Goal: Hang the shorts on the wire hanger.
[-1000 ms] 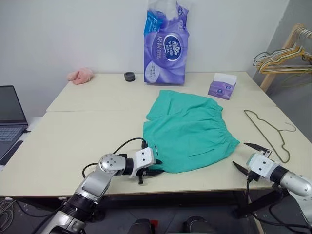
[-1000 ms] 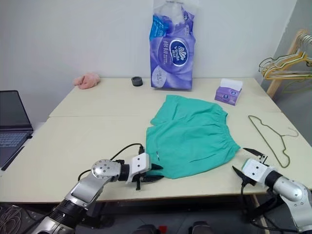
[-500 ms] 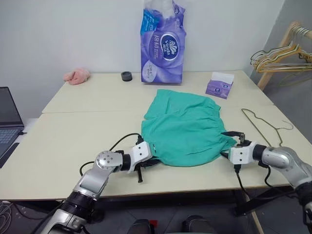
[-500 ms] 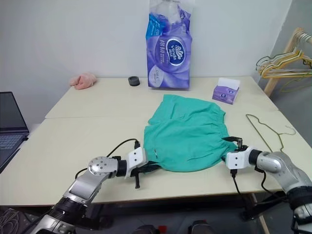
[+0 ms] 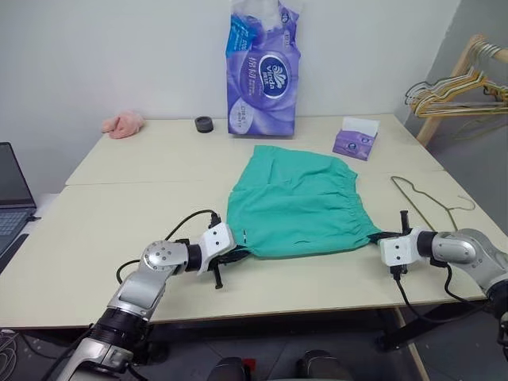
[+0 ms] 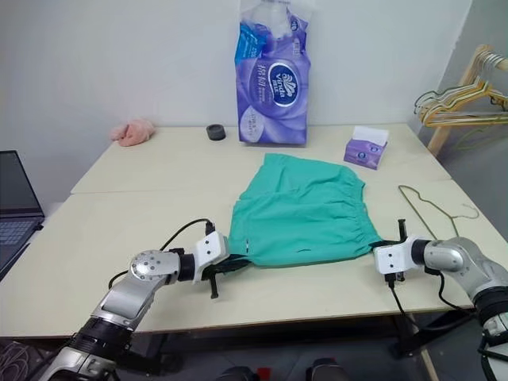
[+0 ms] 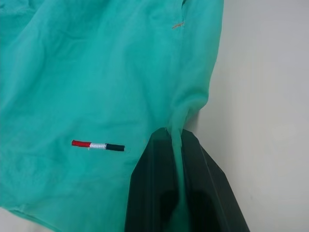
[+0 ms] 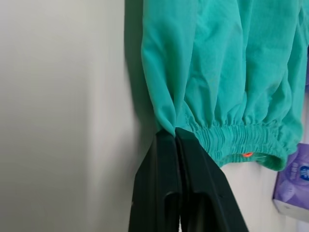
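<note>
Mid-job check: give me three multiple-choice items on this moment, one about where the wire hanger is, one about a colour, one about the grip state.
1. The wire hanger lies:
A. on the table right of the shorts
B. under the shorts
C. beside the laptop

2. The shorts are:
A. purple
B. teal-green
C. pink

3. The grippers are:
A. both open
B. only one shut
C. both shut on the shorts

Key: 1 A, bare wire beside the fabric; 2 B, plain in every view; 3 C, left gripper and right gripper each pinch an edge.

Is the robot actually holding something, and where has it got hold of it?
Yes: the shorts. The left claw pinches one near corner, the right claw the other, by the waistband.
</note>
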Controlling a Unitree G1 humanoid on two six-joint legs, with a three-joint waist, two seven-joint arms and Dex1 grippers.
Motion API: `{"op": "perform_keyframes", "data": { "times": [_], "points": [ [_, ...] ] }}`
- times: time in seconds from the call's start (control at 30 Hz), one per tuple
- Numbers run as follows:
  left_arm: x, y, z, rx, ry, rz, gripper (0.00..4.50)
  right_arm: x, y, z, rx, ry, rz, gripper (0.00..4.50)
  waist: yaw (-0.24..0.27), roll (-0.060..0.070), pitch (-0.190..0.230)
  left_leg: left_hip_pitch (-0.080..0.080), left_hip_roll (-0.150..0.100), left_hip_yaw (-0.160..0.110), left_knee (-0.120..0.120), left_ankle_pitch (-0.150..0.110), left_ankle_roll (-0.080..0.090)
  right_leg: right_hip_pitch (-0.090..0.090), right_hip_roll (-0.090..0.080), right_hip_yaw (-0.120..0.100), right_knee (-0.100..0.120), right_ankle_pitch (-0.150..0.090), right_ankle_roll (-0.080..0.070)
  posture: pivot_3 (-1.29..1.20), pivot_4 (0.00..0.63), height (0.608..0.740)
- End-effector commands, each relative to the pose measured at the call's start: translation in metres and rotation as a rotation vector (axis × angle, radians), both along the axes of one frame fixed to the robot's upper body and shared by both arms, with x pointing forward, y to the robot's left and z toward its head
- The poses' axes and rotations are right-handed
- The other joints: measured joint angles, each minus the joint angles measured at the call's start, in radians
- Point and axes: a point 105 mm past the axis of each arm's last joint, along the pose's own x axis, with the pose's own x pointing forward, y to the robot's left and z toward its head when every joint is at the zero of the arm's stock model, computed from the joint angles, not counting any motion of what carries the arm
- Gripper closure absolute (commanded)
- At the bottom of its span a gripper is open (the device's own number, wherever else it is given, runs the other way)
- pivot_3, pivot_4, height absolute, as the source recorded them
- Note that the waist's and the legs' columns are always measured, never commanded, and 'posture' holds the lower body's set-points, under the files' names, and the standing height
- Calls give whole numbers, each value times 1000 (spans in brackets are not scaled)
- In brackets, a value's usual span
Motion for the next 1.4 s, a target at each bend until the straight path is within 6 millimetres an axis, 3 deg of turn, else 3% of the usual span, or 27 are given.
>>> {"op": "perform_keyframes", "data": {
  "times": [0.03, 0.3, 0.4, 0.57, 0.77, 0.97, 1.27, 1.4],
  "points": [
    [-5, 4, 12, 11, -2, -62, 4500, 7, 16, 21, 73, -44, 21, 4457, -4, 0, 0, 0, 0, 0, 0, 0, 0, 0, 0, 0, 0, 0, 0, -27, 26, 740],
    [-29, 21, 10, 77, 158, -170, 4500, -3, 31, 19, 102, 33, 58, 4457, -8, 0, 0, 0, 0, -1, 0, 0, 0, 0, 0, -1, 1, 0, 0, -24, 25, 740],
    [-40, 28, 10, 104, 230, -208, 4500, -21, 32, 16, 83, 129, 102, 4457, -5, 0, 0, 0, 0, -2, 0, 0, 0, 0, 0, -1, 1, 0, 0, -27, 28, 740],
    [-83, 38, 11, 149, 435, -350, 4500, -44, 30, 18, 58, 273, 107, 4457, -9, 1, 3, 0, 1, -2, 0, 0, 0, 0, 0, -1, 1, -1, -1, -36, 30, 740],
    [-110, 44, 5, 188, 524, -416, 4500, -78, 21, 23, 9, 470, 69, 4457, -5, 4, 7, 0, 1, -2, 0, -1, 1, -1, -1, -2, 2, -6, 2, -44, 33, 740],
    [-111, 44, 3, 196, 525, -420, 4500, -98, 30, 26, 4, 566, 65, 4457, 2, 2, 11, 0, 1, -2, 1, -1, 1, -1, -1, -3, 2, -6, 3, -56, 33, 740],
    [-103, 35, 3, 141, 499, -388, 4500, -106, 43, 25, 34, 635, 55, 4457, 2, 2, 14, 0, 1, -2, 0, -1, 1, -1, 0, -3, 2, -6, 3, -55, 32, 740],
    [-97, 27, 5, 95, 473, -337, 3483, -107, 44, 28, 36, 649, 53, 3450, 3, 1, 14, 0, 1, -2, 1, -1, 1, -1, 0, -3, 2, -6, 3, -54, 32, 740]
  ]
}}
